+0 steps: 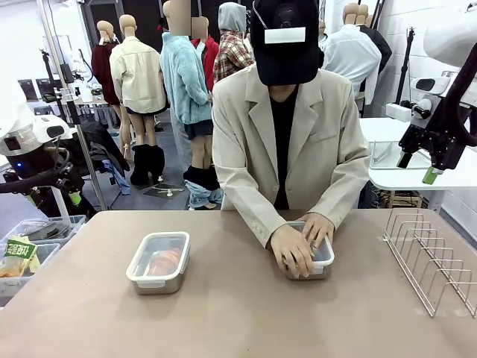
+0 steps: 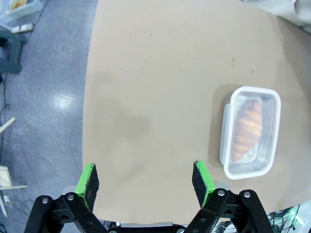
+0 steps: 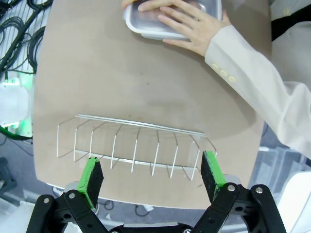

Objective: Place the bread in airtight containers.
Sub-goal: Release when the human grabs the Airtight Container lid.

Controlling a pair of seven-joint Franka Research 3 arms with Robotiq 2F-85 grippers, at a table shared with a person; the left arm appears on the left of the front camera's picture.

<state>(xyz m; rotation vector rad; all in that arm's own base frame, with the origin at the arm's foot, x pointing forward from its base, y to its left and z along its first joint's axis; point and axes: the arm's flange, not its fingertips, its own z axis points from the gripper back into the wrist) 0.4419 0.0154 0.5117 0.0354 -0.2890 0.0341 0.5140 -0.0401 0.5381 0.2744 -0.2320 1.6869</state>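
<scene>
**Bread boxed on one side, lid going down on the other**

Bread (image 2: 247,131) lies inside the lidded container (image 1: 158,262), a single ridged, golden roll seen through the translucent lid, resting along the length of the steel tray. That container is my landmark: it sits alone on the brown table (image 1: 223,313), toward the robot's left. Well off to its right, the person's hands (image 1: 299,242) press flat on the lid of a second container (image 3: 170,19); whether a roll is inside that one I cannot tell, as the hands and the frosted lid hide it. Farther right again stands the wire rack (image 1: 432,257).

Neither arm is working. The left gripper (image 2: 146,182) hangs high above the table's near edge, on the near-left side of the lidded container, fingers spread wide with nothing between them. The right gripper (image 3: 151,177) hovers above the rack, likewise parted and empty.

From its look, the roll should be light and soft, with a flaky, glossy crust that would dent or shed under a hard pinch. If it had to be lifted, I would take it across the middle of its short width, gently. The container is the opposite: rigid and smooth-sided, likely slippery on steel, best taken across its narrow sides below the lid rim.
</scene>
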